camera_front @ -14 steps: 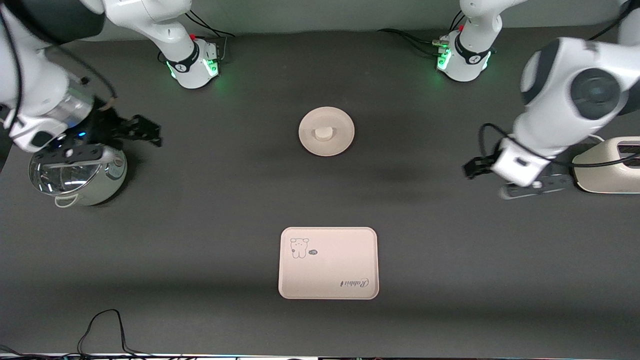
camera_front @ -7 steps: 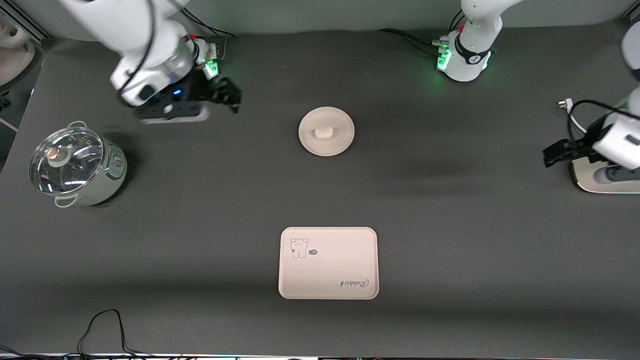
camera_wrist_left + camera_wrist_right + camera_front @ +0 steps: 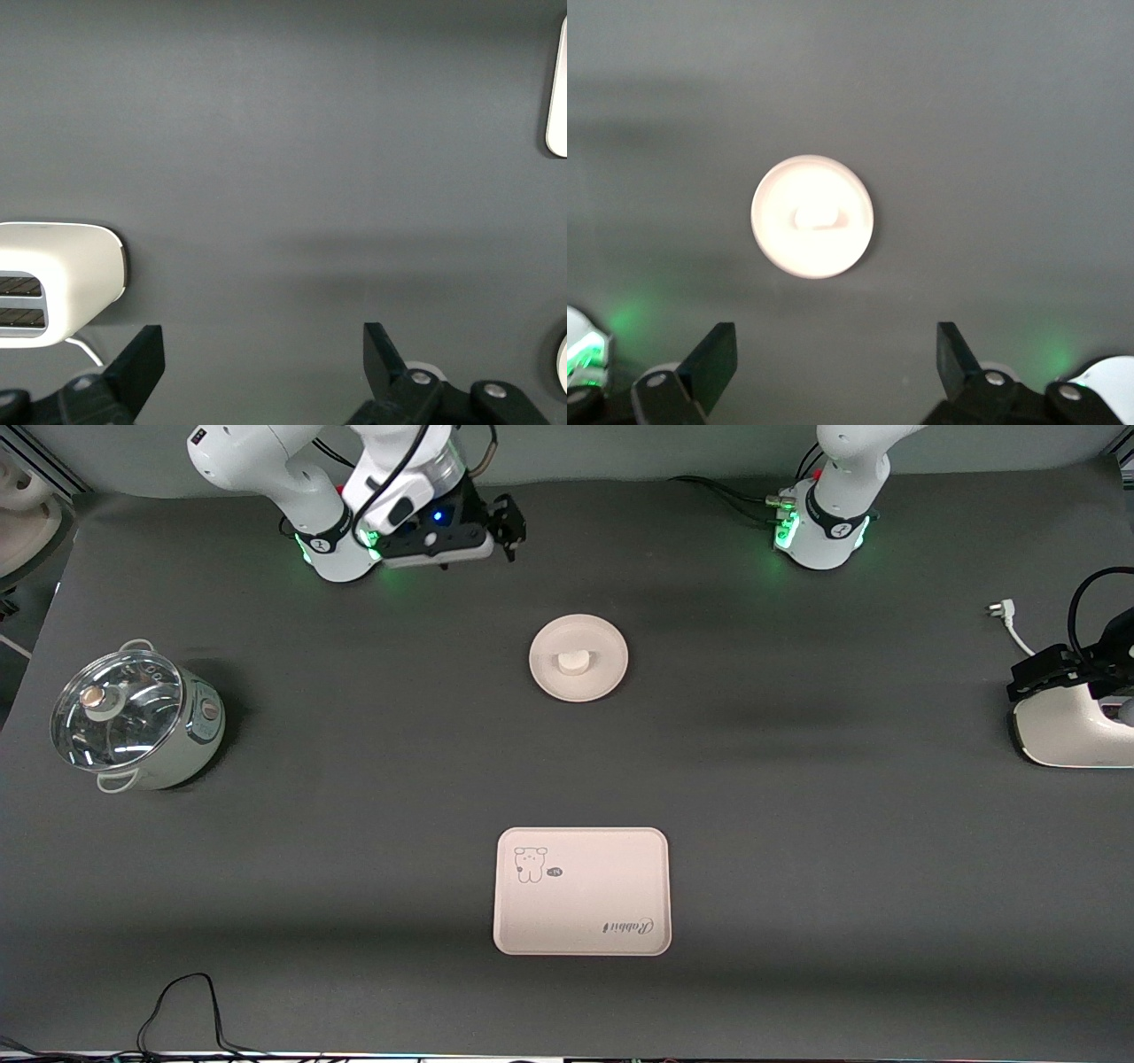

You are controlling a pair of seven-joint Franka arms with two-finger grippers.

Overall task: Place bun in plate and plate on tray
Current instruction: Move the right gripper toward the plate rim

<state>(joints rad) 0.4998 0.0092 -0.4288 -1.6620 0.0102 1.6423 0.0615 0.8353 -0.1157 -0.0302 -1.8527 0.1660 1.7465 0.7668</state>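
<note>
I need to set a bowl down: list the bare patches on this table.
Widest bare stretch: between the plate holding the bun and the toaster. Also bare: between the lidded pot and the tray, and between the tray and the toaster. Crowded: under the right gripper, and the left gripper over the toaster.

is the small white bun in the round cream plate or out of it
In: the small white bun rests at the middle of the round cream plate, inside its raised rim, in the front and right wrist views.
</note>
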